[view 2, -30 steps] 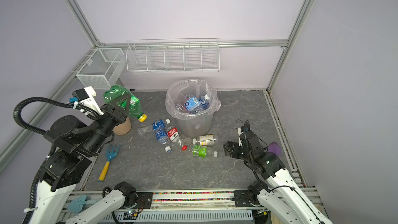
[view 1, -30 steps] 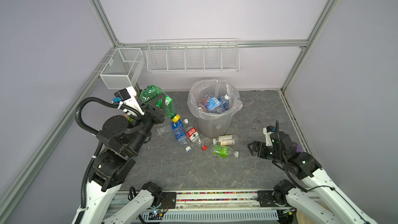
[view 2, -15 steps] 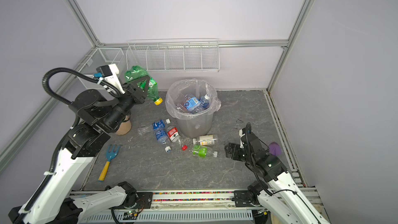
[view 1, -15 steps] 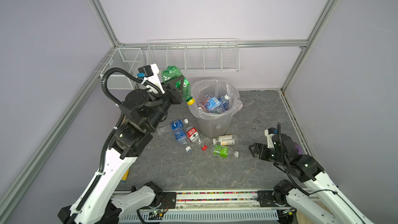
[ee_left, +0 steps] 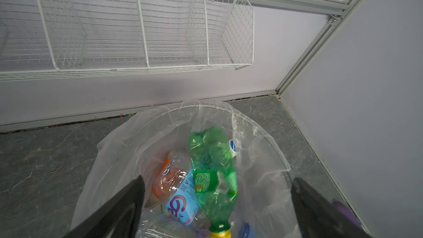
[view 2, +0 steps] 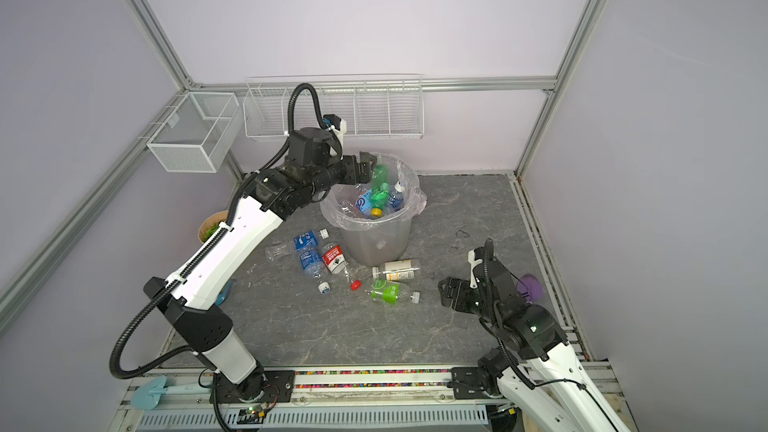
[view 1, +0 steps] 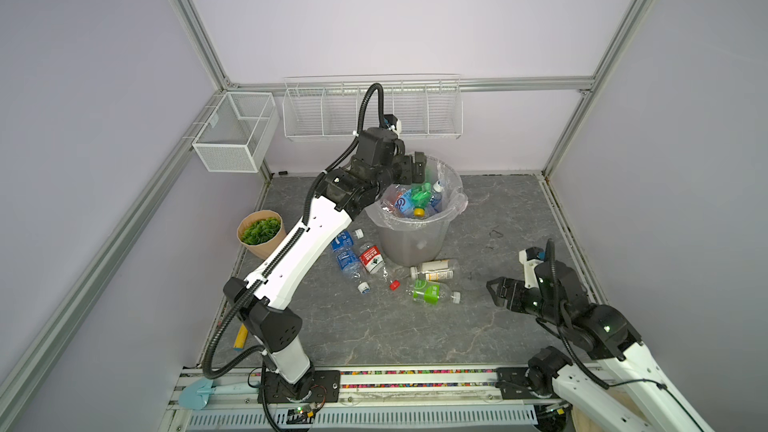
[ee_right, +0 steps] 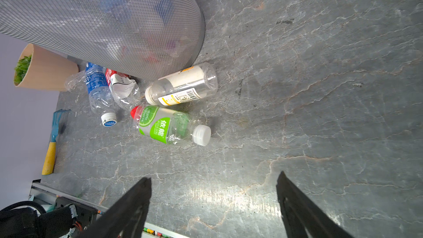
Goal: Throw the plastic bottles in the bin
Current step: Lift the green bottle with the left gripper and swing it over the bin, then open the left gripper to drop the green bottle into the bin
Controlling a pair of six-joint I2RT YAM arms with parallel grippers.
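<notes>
Left arm reaches to mid-frame, left claw spread wide; right claw gapes at lower right.

Soft even light filling the scene, glare shining off the floor, green bottle blurring, wire basket bowing near edges.

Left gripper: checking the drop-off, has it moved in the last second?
Yes. The left gripper has swung rightward in both top views, from above the tan pot to over the bin's rim, now open above the green bottle inside.
</notes>
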